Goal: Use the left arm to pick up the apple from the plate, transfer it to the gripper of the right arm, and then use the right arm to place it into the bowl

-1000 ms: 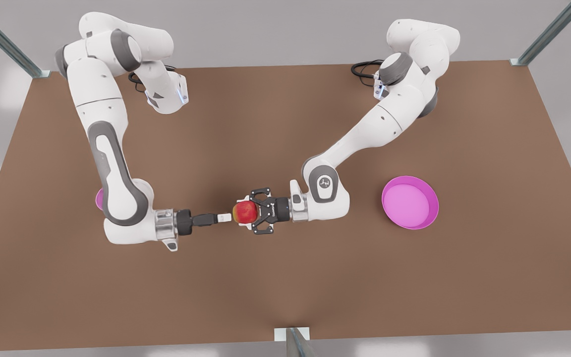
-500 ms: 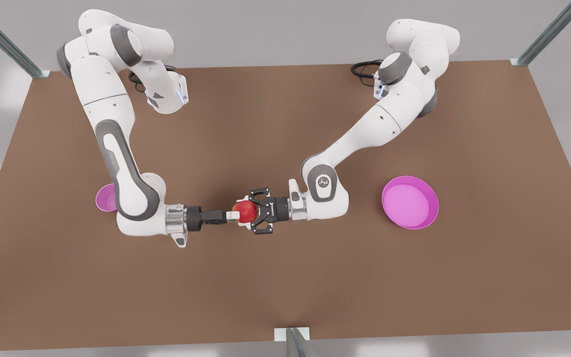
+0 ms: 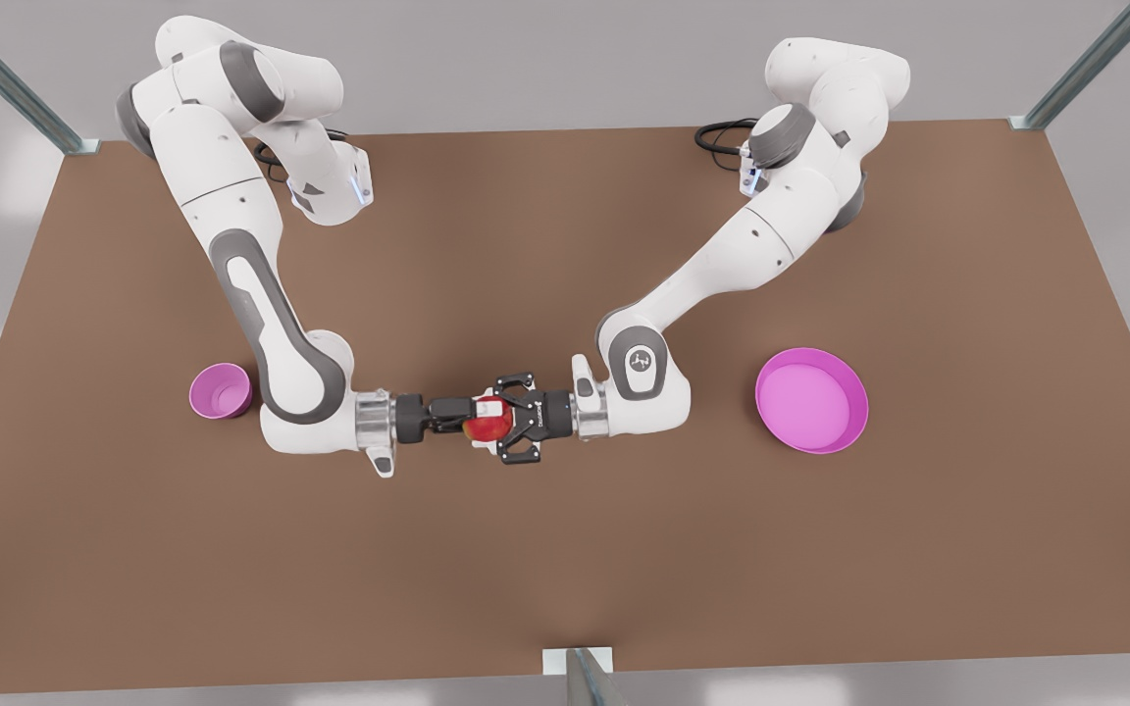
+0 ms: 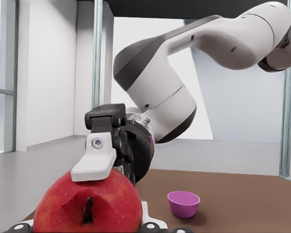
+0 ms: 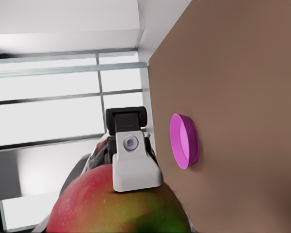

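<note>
- Handover step: left gripper (image 3: 504, 420) clamps the apple (image 3: 488, 425) in mid-air above the table, between the arms.
- Right gripper (image 3: 475, 410) at the apple; its grip cannot be told.
- Next, likely: right clamps, left lets go, carry to the bowl (image 3: 220, 390).

Brown table (image 3: 565, 569) (metal posts (image 3: 6, 83) at corners), grey surroundings.

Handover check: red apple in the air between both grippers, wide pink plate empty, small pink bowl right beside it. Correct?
Bowl is wrong: front view shows the small deep pink bowl far left, the wide pink plate far right, well apart. Red apple between left gripper and right gripper, plate empty: correct.
</note>
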Controlling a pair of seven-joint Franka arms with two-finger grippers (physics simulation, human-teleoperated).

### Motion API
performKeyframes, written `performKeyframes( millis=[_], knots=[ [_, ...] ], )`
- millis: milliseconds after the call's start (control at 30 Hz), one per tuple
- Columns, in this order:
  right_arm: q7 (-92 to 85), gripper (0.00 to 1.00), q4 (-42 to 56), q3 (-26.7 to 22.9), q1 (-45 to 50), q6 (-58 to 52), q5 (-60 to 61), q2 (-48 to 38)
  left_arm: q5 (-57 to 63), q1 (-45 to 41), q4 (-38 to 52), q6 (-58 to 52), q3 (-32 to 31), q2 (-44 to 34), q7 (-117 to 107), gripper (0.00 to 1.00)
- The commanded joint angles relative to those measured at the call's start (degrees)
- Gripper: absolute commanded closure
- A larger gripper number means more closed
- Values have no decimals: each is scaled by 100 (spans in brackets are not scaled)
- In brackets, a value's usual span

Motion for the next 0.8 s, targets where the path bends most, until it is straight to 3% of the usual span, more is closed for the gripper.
performKeyframes(
  millis=[0, 67, 100, 133, 333, 533, 600, 633, 700, 733, 767],
  knots=[
    [-400, 22, 4, 5, -4, 109, -24, -4, 34, -2, 1, -21, -3, -10, 41, 32],
    [-400, 22, 4, 5, -4, 118, -24, -4, 34, -2, 1, -21, -3, -10, 41, 29],
    [-400, 22, 4, 5, -13, 109, -24, -4, 34, 15, 1, -21, -3, -10, 24, 8],
    [-400, 22, 4, 5, -22, 109, -24, -4, 34, 6, 1, -21, -3, -10, 24, 1],
    [-427, 21, -93, 5, -242, 47, -182, -74, 34, 15, 1, -12, -3, -10, 15, 1],
    [-330, 21, -743, -4, -909, 91, -1824, -663, 51, 77, 1, -4, 67, -19, -344, 1],
    [-251, 21, -866, -4, -1129, 56, -2475, -865, 226, 50, -7, -12, 848, -168, -1460, 1],
    [-93, 21, -866, -4, -1252, -14, -2906, -927, 1183, 190, -51, -30, 1147, -265, -2935, 1],
    [-66, 21, -866, -4, -1471, -225, -3389, -1006, 4455, 822, -526, -1186, 1491, -1046, -6919, 0],
    [-57, 21, -866, -4, -1674, -427, -3706, -1059, 6448, 1377, -499, -2885, 1455, -1530, -9308, 0],
    [-57, 21, -866, -4, -1832, -550, -3908, -1085, 7476, 1667, -508, -3728, 1482, -1961, -9968, 0]
  ],
)
